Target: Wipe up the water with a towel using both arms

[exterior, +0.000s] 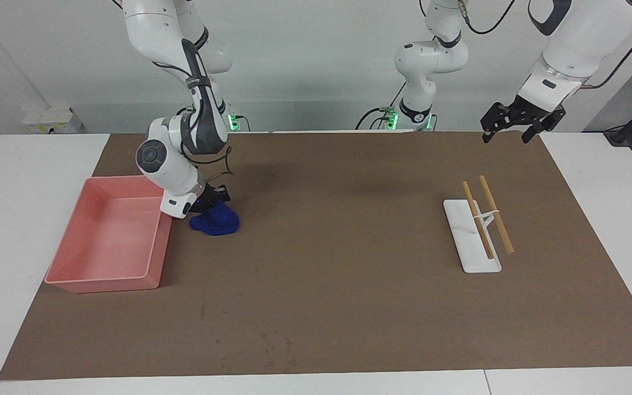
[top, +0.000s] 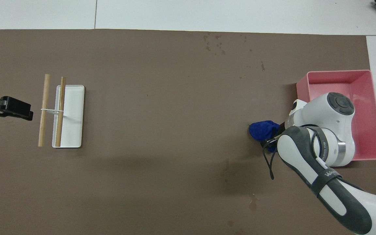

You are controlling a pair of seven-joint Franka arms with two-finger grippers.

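1. The right gripper had its jaws clamped on the towel, which hung bunched just beside the pink tray, low over the brown mat;
2. The water spots lay farther from the robots than the towel, nearer the right arm;
3. The left gripper waited, jaws apart, over the mat's edge near the white stand.

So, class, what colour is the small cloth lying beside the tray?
Royal blue. The towel shows best in the facing view, beside the pink tray.
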